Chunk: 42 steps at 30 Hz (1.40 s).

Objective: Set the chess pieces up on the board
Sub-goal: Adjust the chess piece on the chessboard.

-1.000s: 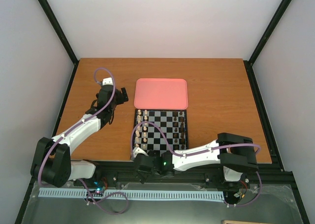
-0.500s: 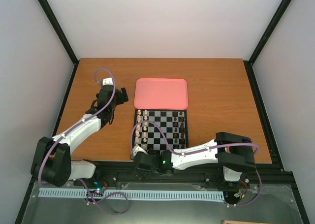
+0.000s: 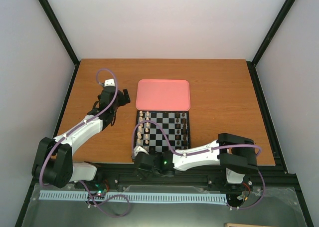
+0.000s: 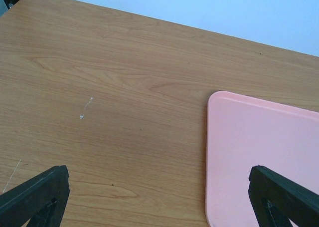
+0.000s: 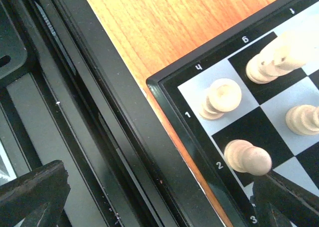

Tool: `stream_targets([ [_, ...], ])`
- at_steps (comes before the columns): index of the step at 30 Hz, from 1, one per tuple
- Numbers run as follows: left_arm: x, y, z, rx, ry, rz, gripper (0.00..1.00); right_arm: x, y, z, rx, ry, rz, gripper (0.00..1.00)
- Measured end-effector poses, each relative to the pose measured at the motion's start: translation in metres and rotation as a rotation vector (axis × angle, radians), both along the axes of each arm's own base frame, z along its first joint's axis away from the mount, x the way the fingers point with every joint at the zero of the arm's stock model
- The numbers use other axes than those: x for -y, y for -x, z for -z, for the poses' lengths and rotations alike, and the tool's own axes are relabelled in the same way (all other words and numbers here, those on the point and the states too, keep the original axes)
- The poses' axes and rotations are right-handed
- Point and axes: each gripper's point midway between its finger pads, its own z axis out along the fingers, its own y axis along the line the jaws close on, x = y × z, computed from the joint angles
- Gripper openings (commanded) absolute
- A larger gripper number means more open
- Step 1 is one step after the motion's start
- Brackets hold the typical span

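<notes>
The board (image 3: 164,134) lies in the middle of the table, just in front of the pink tray. Several cream chess pieces (image 3: 143,129) stand along its left columns, and dark pieces (image 3: 184,127) along its right columns. My right gripper (image 3: 141,158) hovers over the board's near-left corner. In the right wrist view it (image 5: 159,207) is open and empty above the black rail and the board's border (image 5: 179,117), with cream pieces (image 5: 222,97) (image 5: 247,158) standing close by. My left gripper (image 3: 124,96) is open and empty, left of the tray.
The pink tray (image 3: 163,94) lies behind the board and holds nothing; its left edge shows in the left wrist view (image 4: 264,157). A black frame rail (image 5: 99,137) runs along the table's near edge beside the board.
My right gripper has moved slightly away from the near edge at the board's corner. The left arm has not moved.
</notes>
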Motion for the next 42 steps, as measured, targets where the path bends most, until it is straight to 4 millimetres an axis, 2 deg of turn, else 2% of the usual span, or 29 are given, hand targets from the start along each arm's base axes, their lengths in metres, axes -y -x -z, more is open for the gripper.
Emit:
stream_targets([
  [7,0.000,0.000,0.000,0.003,0.001,0.001,1.00,0.006,-0.006,0.000,0.027,0.022,0.024,1.00],
  [14,0.000,0.000,0.000,0.003,0.000,-0.001,1.00,0.005,-0.003,-0.010,0.016,-0.005,0.015,1.00],
  [26,-0.001,-0.001,0.002,-0.004,-0.006,-0.007,1.00,0.005,0.021,-0.002,-0.024,0.026,-0.050,1.00],
  [42,-0.001,-0.001,0.002,-0.003,-0.007,-0.008,1.00,-0.004,0.019,0.003,-0.008,0.035,-0.072,1.00],
])
